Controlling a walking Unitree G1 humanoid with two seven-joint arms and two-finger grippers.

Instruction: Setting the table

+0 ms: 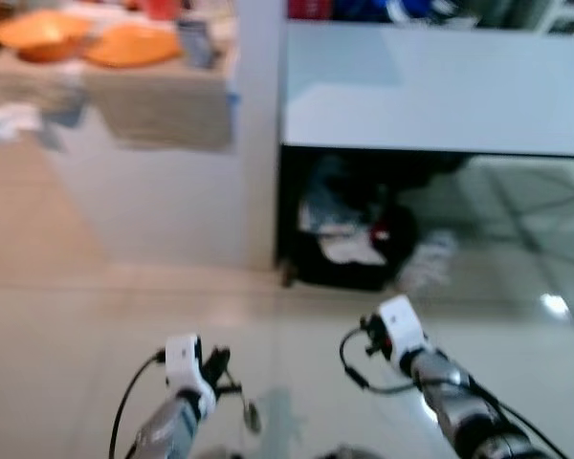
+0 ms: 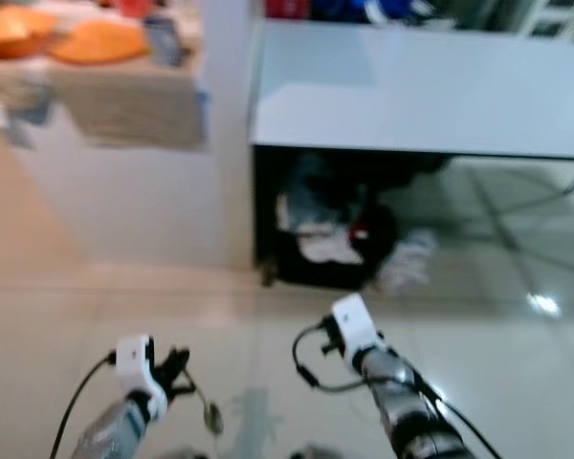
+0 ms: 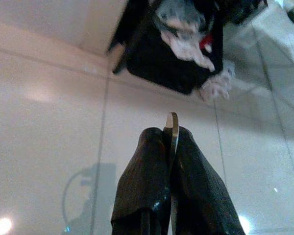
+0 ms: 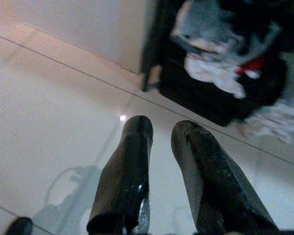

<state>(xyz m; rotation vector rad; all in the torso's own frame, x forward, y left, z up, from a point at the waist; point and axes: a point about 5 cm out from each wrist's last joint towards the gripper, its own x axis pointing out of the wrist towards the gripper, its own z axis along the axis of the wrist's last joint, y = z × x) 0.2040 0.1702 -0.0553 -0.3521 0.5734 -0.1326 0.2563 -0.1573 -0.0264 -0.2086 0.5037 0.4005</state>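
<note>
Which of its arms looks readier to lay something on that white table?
Probably the left. Its end effector is shut on a spoon, ready to carry to the white table. The right end effector is open and holds nothing.

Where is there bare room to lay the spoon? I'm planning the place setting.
The pale tabletop looks bare up to its near edge. The counter beside it is crowded with orange bowls. The left gripper holds the spoon.
</note>
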